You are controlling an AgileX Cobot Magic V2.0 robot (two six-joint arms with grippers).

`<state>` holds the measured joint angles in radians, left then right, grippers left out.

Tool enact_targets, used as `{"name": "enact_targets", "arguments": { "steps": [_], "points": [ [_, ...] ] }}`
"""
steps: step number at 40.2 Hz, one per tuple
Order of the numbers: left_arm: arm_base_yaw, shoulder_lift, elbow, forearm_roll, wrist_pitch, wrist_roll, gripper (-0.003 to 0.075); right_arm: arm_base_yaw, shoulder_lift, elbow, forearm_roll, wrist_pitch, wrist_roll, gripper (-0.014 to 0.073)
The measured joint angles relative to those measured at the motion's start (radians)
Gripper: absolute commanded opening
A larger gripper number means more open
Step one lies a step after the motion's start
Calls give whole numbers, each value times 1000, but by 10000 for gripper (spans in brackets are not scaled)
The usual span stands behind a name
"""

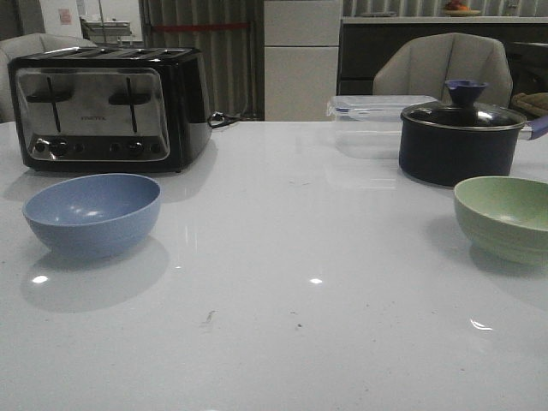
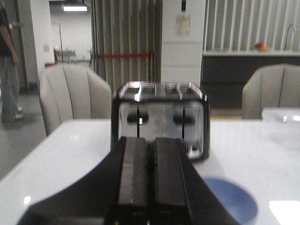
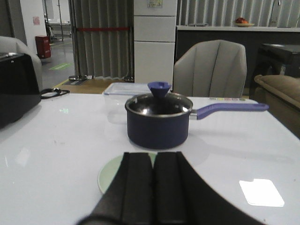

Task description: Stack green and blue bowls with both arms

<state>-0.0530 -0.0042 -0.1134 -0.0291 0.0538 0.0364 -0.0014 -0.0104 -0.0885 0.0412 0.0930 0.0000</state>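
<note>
White table (image 1: 282, 257): blue bowl (image 1: 92, 213) at 9 o'clock, green bowl (image 1: 505, 217) at 3, well apart. Left gripper (image 2: 150, 173) hangs level short of the blue bowl and to its left, jaws pressed together w/ nothing between. Right gripper (image 3: 153, 187) likewise short of the green bowl, jaws closed, empty.

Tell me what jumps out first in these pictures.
The toaster dominates the table's far left, with the blue bowl just in front of it. At far right a dark pot stands behind the green bowl. Each wrist view shows a shut end effector, left and right.
</note>
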Motion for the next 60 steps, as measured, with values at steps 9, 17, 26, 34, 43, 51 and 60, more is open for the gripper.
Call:
{"name": "enact_targets", "arguments": {
  "steps": [9,17,26,34,43,51,60],
  "points": [
    [0,51,-253,0,147,0,93,0,59,-269,-4,169,0,52],
    [0,230,-455,0,330,0,93,0,223,-468,-8,352,0,52],
    [0,419,-508,0,453,0,93,0,394,-530,-12,485,0,52],
    [0,525,-493,0,478,0,93,0,527,-530,-13,553,0,52],
    [0,616,-491,0,485,0,93,0,653,-530,-16,568,0,54],
    [0,682,-491,0,487,0,258,0,749,-530,-16,568,0,281],
    [0,718,-491,0,487,0,517,0,868,-530,-16,551,0,573]
  ]
}}
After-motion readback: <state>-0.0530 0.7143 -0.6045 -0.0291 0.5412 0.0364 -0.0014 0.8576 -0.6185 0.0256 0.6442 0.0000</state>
